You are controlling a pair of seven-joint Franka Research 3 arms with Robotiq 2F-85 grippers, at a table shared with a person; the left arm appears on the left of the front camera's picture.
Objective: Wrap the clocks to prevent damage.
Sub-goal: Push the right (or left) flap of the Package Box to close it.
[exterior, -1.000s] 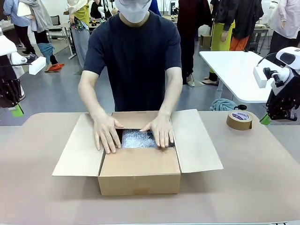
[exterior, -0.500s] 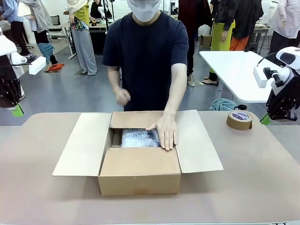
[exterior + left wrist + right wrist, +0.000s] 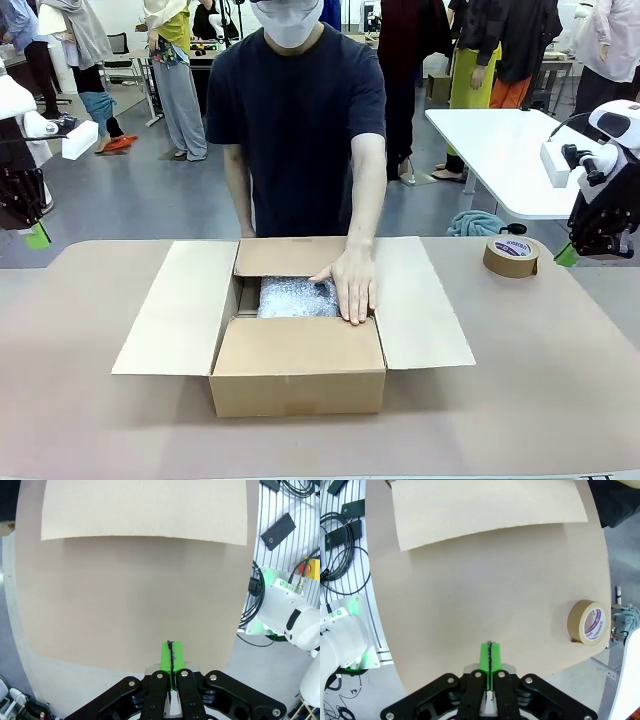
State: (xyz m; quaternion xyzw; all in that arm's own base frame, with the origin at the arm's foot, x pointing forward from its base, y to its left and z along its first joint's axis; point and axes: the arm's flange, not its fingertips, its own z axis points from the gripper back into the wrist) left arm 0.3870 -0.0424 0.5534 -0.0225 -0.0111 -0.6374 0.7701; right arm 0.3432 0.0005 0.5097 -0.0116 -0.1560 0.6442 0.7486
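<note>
An open cardboard box stands mid-table with its flaps spread. Inside lies a bundle of bubble wrap; the clocks themselves are hidden. The person's one hand presses on the bundle's right side. My left gripper hangs shut and empty at the table's far left edge, well away from the box. In the left wrist view the left gripper has its green pads together over bare table, with a box flap ahead. My right gripper is shut at the far right, and the right gripper holds nothing.
A roll of brown tape lies near my right gripper, also the tape roll in the right wrist view. A white table and several people stand behind the person. A teal cloth hangs past the far edge.
The person has lifted the hand at picture left out of the box and dropped it to the side. The other hand stays on the bubble wrap. Both arms are still.
</note>
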